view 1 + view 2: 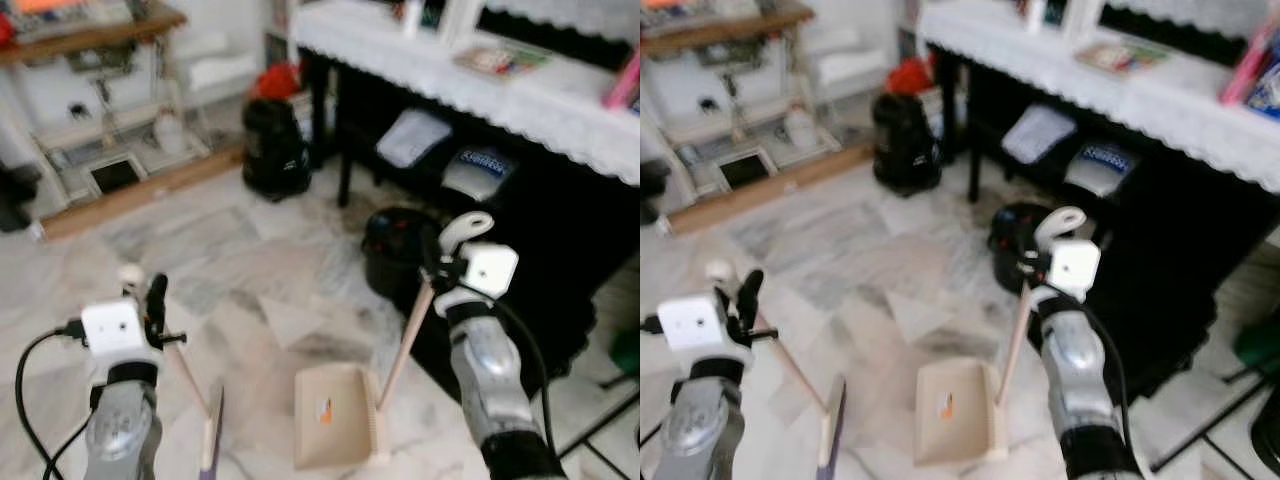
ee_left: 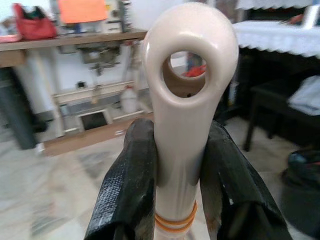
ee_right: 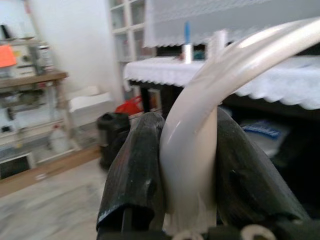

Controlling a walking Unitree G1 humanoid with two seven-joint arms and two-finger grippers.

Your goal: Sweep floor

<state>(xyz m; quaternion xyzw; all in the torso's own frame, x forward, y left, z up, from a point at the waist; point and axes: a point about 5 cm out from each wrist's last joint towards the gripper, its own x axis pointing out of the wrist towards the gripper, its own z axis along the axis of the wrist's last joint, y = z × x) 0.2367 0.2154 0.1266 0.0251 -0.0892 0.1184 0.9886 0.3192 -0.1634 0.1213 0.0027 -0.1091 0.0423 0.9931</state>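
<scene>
Fingers: left gripper point(image 2: 175, 165) clamps the broom handle point(image 2: 187, 100); right gripper point(image 3: 187, 165) clamps the dustpan handle point(image 3: 200, 125). Dustpan point(image 1: 335, 415) sits lower centre on the floor point(image 1: 250, 250), broom head point(image 1: 212, 435) just beside. Keep your dustpan lip flat; sweep short strokes toward it.

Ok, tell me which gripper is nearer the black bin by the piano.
Right. The right gripper, clamped on the dustpan handle, sits right beside the black bin. The left gripper, holding the broom handle, is well off to the bin's left.
</scene>
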